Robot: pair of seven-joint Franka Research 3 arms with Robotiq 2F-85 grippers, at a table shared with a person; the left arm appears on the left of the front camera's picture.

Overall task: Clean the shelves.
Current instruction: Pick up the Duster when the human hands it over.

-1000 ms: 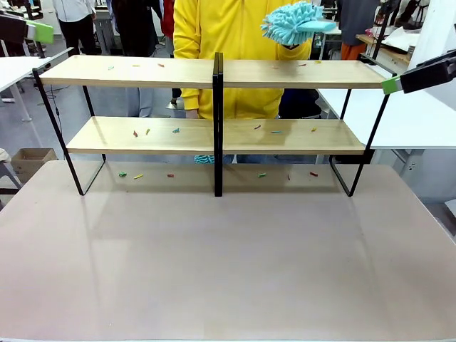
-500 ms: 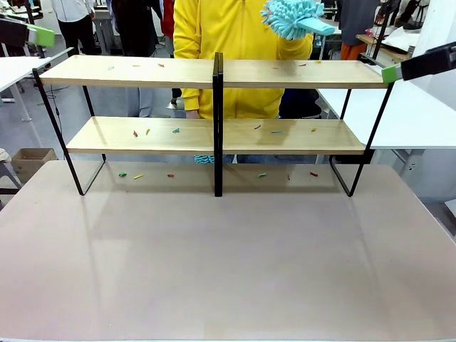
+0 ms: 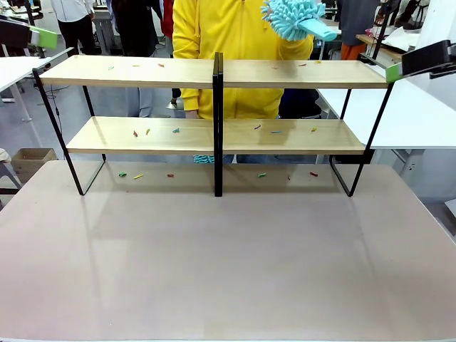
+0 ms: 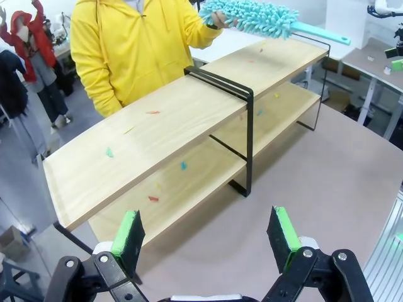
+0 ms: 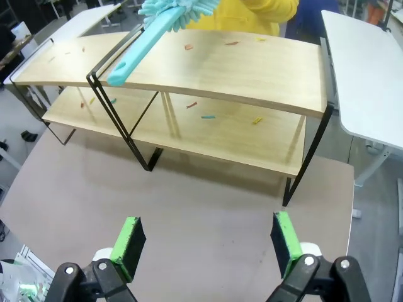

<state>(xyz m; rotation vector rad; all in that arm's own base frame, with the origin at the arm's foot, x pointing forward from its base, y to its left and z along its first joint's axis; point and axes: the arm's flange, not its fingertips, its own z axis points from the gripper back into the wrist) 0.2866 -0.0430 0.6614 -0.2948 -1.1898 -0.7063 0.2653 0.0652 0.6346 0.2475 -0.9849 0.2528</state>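
While we are watching the duster (image 3: 292, 18): a person is lifting it a little above the top board, handle toward our right gripper (image 5: 206, 242).
Right gripper: hanging wide and empty, edging upward beside the end of the shelves (image 3: 107, 135).
Left gripper (image 4: 204, 234): hanging wide, empty.
Shelves: standing on the bench (image 3: 228, 256), coloured scraps (image 3: 176, 130) lying on both boards.
Meaning: we are expecting a handover; sweeping is not starting yet.
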